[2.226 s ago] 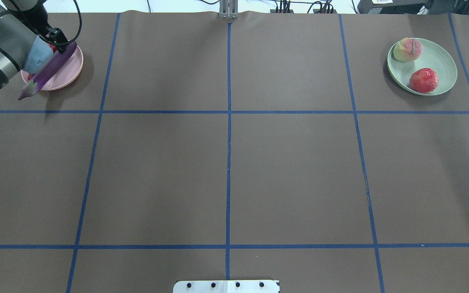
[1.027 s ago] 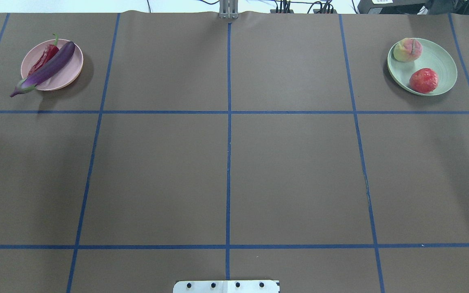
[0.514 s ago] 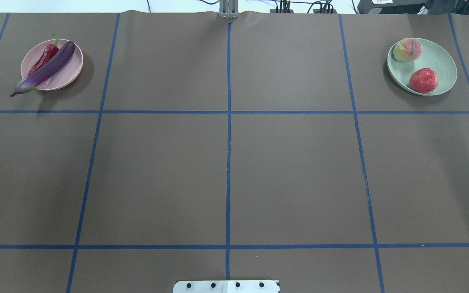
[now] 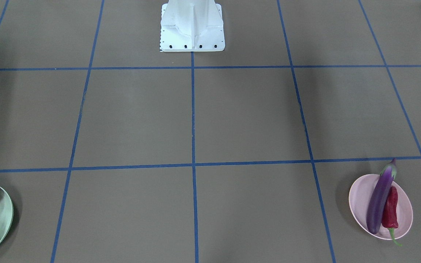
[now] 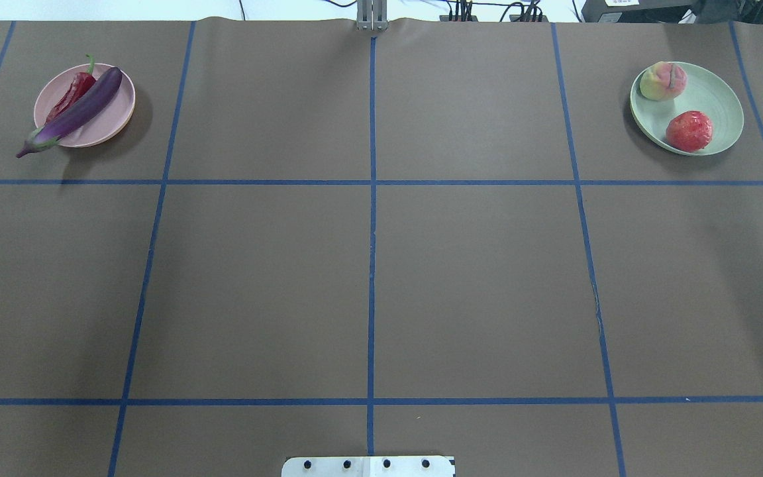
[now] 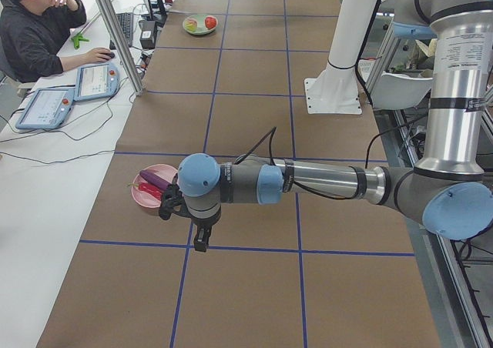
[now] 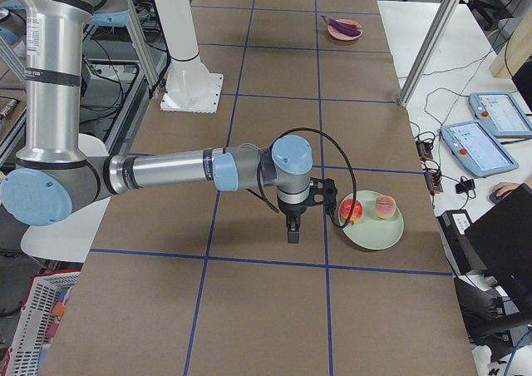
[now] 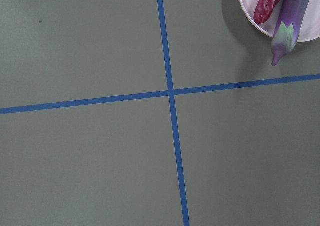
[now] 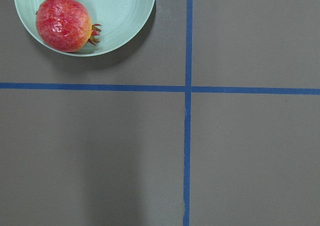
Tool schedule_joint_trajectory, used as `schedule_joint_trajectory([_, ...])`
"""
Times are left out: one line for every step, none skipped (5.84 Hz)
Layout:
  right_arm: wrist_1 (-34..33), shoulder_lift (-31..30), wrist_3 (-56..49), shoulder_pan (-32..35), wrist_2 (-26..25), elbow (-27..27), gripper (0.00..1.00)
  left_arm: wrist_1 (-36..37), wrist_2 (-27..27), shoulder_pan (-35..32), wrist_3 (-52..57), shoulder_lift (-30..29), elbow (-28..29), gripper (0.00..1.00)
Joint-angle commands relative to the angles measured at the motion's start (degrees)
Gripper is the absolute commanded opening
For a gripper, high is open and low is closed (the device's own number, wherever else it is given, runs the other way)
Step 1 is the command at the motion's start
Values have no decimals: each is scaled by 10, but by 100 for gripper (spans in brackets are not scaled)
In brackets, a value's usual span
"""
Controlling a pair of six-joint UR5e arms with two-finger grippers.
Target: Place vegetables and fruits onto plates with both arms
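And the left gripper (image 6: 200, 244) has pulled clear, leaving the eggplant (image 5: 77, 111) on the pink plate (image 5: 111, 114) beside the chili (image 5: 71, 96), cap overhanging the rim, with peach (image 5: 663, 81) and pomegranate (image 5: 689, 130) on the green plate (image 5: 719, 106), so the job looks done, though whether its fingers or the right gripper's (image 7: 292, 235) are apart I cannot tell.

I have the eggplant (image 5: 80, 109) and chili (image 5: 70, 98) side by side on the left plate (image 5: 111, 119). On the right plate (image 5: 718, 99), the peach (image 5: 663, 81) sits behind the pomegranate (image 5: 689, 130).
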Motion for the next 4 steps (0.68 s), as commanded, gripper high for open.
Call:
schedule_joint_trajectory([1,-3,3,0,0,-3,100,0,0,-2,3,14,-24,100])
schedule_joint_trajectory([1,-5,3,0,0,-3,100,0,0,-1,3,13,-25,100])
schedule_joint_trajectory([3,-7,3,0,0,-3,100,0,7,-1,3,13,-28,100])
schedule_joint_trajectory([3,-7,3,0,0,-3,100,0,8,-1,3,13,-28,100])
